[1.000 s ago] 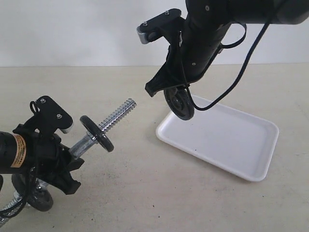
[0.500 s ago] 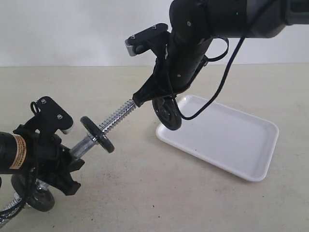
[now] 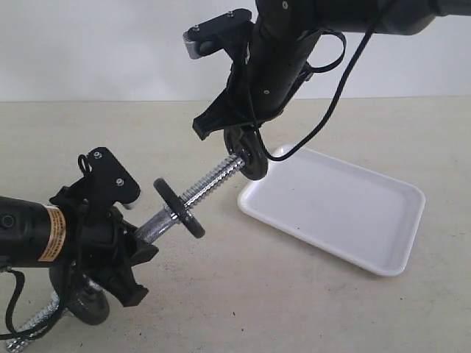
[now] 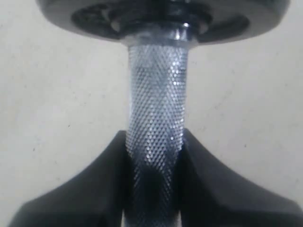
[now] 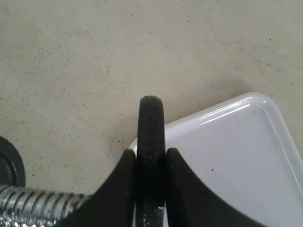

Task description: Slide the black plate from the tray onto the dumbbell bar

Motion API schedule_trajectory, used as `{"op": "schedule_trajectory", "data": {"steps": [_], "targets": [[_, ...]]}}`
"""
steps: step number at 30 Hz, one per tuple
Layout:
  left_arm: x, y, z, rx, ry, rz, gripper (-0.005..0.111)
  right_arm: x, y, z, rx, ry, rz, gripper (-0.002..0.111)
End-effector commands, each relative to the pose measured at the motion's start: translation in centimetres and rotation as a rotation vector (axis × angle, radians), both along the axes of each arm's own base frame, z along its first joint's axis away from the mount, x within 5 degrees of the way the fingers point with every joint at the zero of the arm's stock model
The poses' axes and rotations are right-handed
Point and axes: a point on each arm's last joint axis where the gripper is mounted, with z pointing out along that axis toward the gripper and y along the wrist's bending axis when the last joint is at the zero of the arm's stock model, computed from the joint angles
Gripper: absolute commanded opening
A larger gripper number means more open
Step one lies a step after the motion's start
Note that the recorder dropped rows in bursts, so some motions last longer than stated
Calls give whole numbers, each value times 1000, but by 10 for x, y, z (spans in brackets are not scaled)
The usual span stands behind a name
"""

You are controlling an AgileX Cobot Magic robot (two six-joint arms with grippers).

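Entry: plate at bar tip, two-arm hold.
Detail: left gripper (image 4: 154,187) clamped on the knurled middle of the bar (image 3: 213,179), which points to 2 o'clock with two discs (image 3: 179,208) already on it; at the tip, plate (image 3: 251,153) pinched edge-on by right gripper (image 5: 150,172), lifted off the tray (image 3: 353,209) at 4 o'clock. Risk for you: if hole and thread are off-axis, your push may jam on the thread, twist the plate, or lever the bar loose.

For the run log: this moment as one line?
left gripper: shut on dumbbell bar | right gripper: shut on black plate | plate: at bar's threaded tip, off tray
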Motion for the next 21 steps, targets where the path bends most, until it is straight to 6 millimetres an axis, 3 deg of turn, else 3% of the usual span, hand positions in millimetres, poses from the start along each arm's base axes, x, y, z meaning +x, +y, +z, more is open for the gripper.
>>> {"op": "schedule_trajectory", "data": {"steps": [1,14,21], "targets": [[4,-31,41,-347,-149,-166,4,-1,-1,16,16,-54,19,0],[6,-26,36,-274,-128,-121,4,2,-14,16,-141,-80,19,0],[9,-25,29,-257,-105,-93,4,1,-14,16,-128,-73,8,0]]}}
